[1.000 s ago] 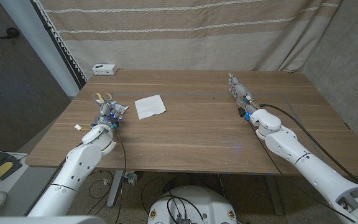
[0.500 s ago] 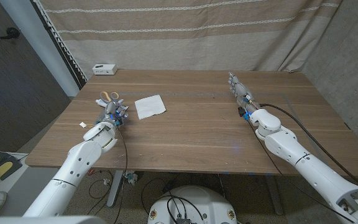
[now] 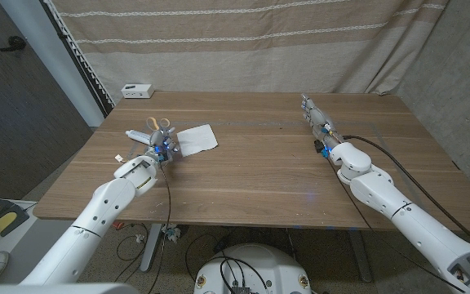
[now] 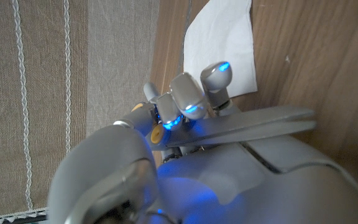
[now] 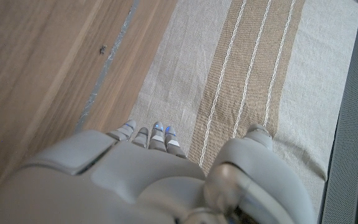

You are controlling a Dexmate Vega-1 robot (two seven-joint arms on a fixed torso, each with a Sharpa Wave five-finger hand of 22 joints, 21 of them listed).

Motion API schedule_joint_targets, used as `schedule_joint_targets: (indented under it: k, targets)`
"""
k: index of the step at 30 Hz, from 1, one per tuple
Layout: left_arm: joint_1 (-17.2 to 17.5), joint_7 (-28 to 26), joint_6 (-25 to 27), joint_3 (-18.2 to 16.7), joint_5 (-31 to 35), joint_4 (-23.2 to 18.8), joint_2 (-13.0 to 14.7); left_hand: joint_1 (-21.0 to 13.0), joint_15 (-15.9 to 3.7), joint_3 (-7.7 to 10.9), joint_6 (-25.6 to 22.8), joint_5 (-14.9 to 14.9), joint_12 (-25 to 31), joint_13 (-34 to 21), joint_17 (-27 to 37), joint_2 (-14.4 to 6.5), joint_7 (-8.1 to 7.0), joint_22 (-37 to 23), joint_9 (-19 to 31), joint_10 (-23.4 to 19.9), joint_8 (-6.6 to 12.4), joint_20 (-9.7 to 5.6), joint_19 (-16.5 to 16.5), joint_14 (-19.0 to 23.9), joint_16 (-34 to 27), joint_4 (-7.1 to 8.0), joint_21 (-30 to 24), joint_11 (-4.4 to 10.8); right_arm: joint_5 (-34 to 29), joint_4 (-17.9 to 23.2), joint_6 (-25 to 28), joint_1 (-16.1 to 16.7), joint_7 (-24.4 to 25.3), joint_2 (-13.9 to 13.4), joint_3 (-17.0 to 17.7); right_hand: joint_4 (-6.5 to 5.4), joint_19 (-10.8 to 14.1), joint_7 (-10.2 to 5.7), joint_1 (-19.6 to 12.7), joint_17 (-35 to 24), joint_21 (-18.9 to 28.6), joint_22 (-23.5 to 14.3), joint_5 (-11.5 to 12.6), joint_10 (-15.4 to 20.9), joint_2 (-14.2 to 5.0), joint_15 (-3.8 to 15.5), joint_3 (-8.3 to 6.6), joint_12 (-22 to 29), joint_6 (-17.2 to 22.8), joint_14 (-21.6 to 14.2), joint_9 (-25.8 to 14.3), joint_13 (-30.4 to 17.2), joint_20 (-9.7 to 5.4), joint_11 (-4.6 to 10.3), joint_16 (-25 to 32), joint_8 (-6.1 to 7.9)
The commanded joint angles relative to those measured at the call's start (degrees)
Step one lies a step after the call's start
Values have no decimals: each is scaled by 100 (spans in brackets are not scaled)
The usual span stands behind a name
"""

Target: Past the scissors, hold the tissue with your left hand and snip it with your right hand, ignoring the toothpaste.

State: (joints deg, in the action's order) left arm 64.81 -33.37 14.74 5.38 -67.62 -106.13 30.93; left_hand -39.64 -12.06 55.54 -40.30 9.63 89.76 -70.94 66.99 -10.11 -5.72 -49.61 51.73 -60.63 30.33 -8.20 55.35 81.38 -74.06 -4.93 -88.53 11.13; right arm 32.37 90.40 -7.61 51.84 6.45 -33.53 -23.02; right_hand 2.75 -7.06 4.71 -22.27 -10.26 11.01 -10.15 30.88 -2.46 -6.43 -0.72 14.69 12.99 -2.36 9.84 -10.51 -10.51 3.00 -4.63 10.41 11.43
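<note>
While the left hand [image 3: 158, 149] grasps the scissors [image 3: 155, 127] beside the tissue [image 3: 197, 140], the right hand [image 3: 316, 124] waits released; handover looks next.

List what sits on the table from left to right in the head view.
White box → left hand holding the scissors → tissue → right hand.
</note>
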Motion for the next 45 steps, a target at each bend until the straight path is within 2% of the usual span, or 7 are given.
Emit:
schedule_joint_targets:
  k: [1, 2, 15, 19, 23, 29, 45]
  targets:
    - [-99, 383, 245, 174, -454, -71, 260, 32, -2, 18, 3, 16, 48, -20, 10, -19, 2, -18, 46, -9, 47, -401, 5, -5, -27, -47, -15, 22, 13, 111, 86, 12, -108, -107, 5, -3, 20, 1, -42, -8, 29, -14, -9, 34, -53, -24, 17, 49, 20, 28, -16, -34, 8, -44, 38, 4]
    - [-108, 402, 253, 191, -464, -76, 279, 34, -2, 19, -10, 16, 48, -20, 3, -19, 2, -16, 37, -9, 48, -401, 3, -10, -22, -49, -13, 21, 28, 128, 107, 23, -95, -111, 14, -3, 33, -64, -47, -8, 34, -14, -13, 56, -61, -21, 15, 56, 49, 23, -17, -34, 15, -54, 38, 15]
    - [-356, 672, 531, 462, -655, -13, 508, 54, -2, 36, 45, 15, 46, -22, 24, -23, 32, -9, 87, 2, 72, -401, -1, 2, -69, -66, -9, 15, 63, 147, 88, 79, -160, -197, 60, -6, 159, -101, -62, -9, 74, -15, -34, 84, -91, -24, 7, 61, 83, -7, -19, -37, -27, -70, 39, 21]
    - [-495, 871, 692, 536, -843, 117, 530, 71, -1, 44, 53, 10, 43, -23, 39, -24, 39, 6, 79, 34, 69, -401, -51, -7, -85, -53, 22, 11, 70, 234, 138, 124, -130, -260, 95, -11, 162, -194, -65, -10, 70, -16, -47, 93, -108, -23, 2, 62, 155, -10, -20, -38, -30, -30, 36, 43]
    - [-635, 1078, 838, 615, -1017, 232, 535, 73, -4, 36, 58, 10, 46, -23, 11, -29, 49, 35, 81, 45, 74, -402, -47, -17, -63, -61, 25, 15, 92, 332, 197, 180, -103, -337, 143, -16, 172, -122, -64, -10, 71, -16, -56, 96, -121, -23, -1, 61, 148, -8, -20, -39, -37, -25, 32, 35]
    - [-850, 1289, 1078, 759, -1220, 361, 546, 76, -4, 34, 43, 10, 48, -22, -2, -30, 50, 46, 85, 42, 88, -402, -41, -17, -55, -67, 18, 18, 148, 501, 236, 313, -70, -464, 247, -26, 415, -68, -70, -10, 147, -18, -86, 96, -147, -44, -8, 53, 146, -15, -21, -40, -203, -56, 28, 21]
    - [-1627, 2134, 1857, 1382, -1201, 727, 694, 74, -4, 39, 41, 15, 51, -23, -11, -28, 46, 30, 85, 13, 101, -401, -7, -22, -59, -90, -22, 18, 214, 1031, 416, 734, 216, -808, 565, -40, 343, 4, -66, -12, 97, -20, -119, 71, -158, -134, -7, 37, 110, 36, -21, -41, -174, -75, 8, -4]
